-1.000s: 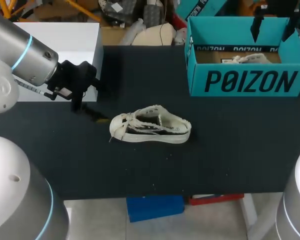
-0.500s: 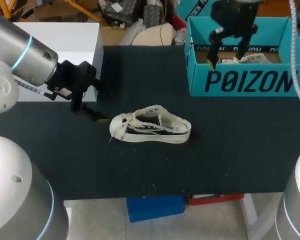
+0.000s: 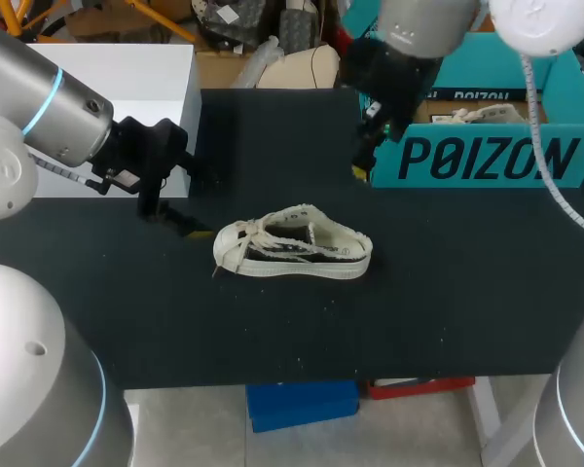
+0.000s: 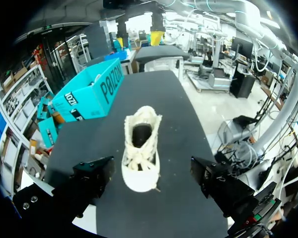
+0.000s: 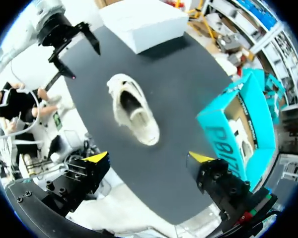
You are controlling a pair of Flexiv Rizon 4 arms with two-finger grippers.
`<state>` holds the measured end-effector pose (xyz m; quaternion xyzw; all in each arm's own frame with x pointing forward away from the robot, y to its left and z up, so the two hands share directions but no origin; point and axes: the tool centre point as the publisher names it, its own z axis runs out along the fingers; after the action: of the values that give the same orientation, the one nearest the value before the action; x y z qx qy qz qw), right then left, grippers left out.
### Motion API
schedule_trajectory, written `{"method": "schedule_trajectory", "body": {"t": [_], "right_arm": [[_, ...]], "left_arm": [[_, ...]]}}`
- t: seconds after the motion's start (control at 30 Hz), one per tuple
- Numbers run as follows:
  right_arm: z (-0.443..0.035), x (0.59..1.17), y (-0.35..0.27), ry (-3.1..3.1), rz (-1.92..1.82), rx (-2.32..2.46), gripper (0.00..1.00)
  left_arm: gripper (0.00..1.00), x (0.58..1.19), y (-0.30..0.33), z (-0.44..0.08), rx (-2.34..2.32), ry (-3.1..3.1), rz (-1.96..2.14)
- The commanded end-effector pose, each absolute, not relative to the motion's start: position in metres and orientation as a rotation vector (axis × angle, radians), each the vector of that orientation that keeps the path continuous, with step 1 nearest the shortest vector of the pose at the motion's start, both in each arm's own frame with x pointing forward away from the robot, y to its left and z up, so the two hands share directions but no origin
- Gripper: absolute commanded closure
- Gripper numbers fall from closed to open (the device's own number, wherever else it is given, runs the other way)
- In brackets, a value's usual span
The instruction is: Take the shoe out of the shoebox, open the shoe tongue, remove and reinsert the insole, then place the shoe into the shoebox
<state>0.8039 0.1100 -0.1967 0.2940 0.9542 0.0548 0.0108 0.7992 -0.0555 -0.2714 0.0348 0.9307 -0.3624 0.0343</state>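
Shoe (image 3: 292,245) is parked sole-down on the counter (image 3: 448,311), well apart from the shoebox (image 3: 487,161), so the tongue can be got at. Left pincer (image 4: 151,184) and right pincer (image 5: 148,158) are both held wide, nothing gripped.

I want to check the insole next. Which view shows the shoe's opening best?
The left wrist view: the shoe lies ahead of the left hand, toe nearest, its opening facing the camera. The head view shows the shoe side-on, opening partly hidden. The right wrist view looks into it too, but from farther away.
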Motion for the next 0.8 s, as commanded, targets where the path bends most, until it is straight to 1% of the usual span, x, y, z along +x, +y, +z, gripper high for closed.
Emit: {"method": "schedule_trajectory", "body": {"t": [0.03, 0.57, 0.73, 0.8], "right_arm": [[-0.208, 0.806, 0.129, 3.183, 0.135, 0.405, 0.0], [-0.208, 0.806, 0.129, 3.183, 0.135, 0.405, 0.0], [-0.233, 0.8, 0.126, 2.889, 0.505, 0.433, 0.0], [-0.243, 0.797, 0.124, 2.852, 0.519, 0.457, 0.0]], "left_arm": [[0.0, 0.799, -0.056, -0.274, 0.107, 2.857, -1.114], [0.0, 0.799, -0.056, -0.274, 0.107, 2.857, -1.114], [0.0, 0.799, -0.056, -0.274, 0.107, 2.857, -1.114], [0.0, 0.799, -0.056, -0.274, 0.107, 2.857, -1.114]]}}
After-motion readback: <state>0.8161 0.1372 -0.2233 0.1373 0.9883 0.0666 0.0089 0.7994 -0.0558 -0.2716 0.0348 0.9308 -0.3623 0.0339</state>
